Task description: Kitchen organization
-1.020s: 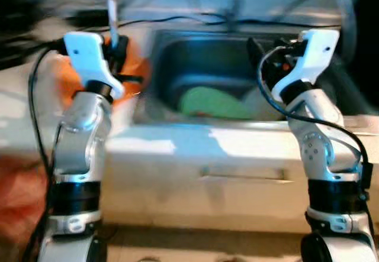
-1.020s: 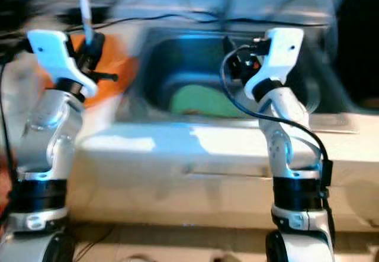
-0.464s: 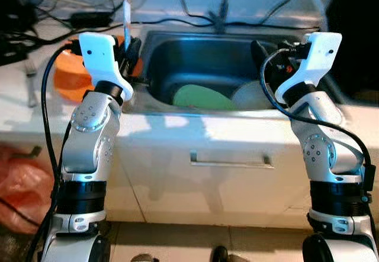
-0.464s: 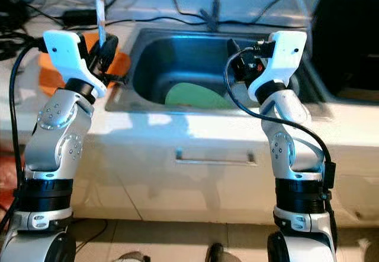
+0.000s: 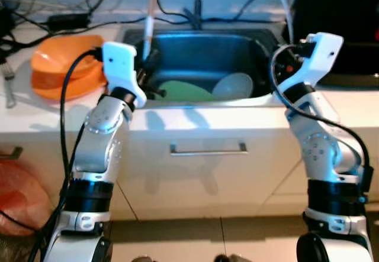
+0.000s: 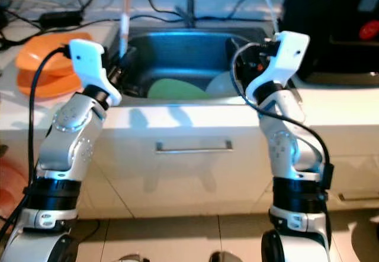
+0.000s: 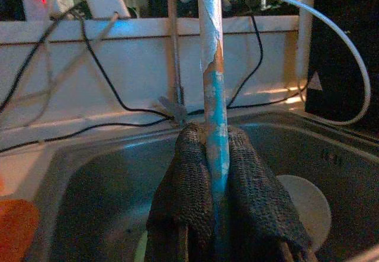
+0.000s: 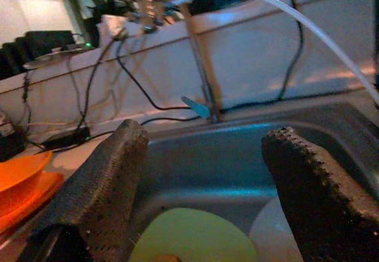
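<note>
Left gripper (image 7: 216,173): your fingers are clamped on a thin, worn blue-and-white stick (image 7: 212,90), held upright over the left edge of the steel sink (image 5: 260,43).
Right gripper (image 8: 207,155): spread wide, holding nothing, at the sink's right side.
Left to do: a round green plate (image 5: 177,90) and a white bowl (image 5: 234,86) lie in the basin; orange bowls (image 5: 65,67) sit on the counter. You look early in the job.

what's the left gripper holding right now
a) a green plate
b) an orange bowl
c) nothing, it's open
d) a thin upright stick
d: the left gripper is shut on a thin upright stick with worn blue and white paint, held over the sink; the green plate lies in the sink and the orange bowl sits on the counter.
</note>
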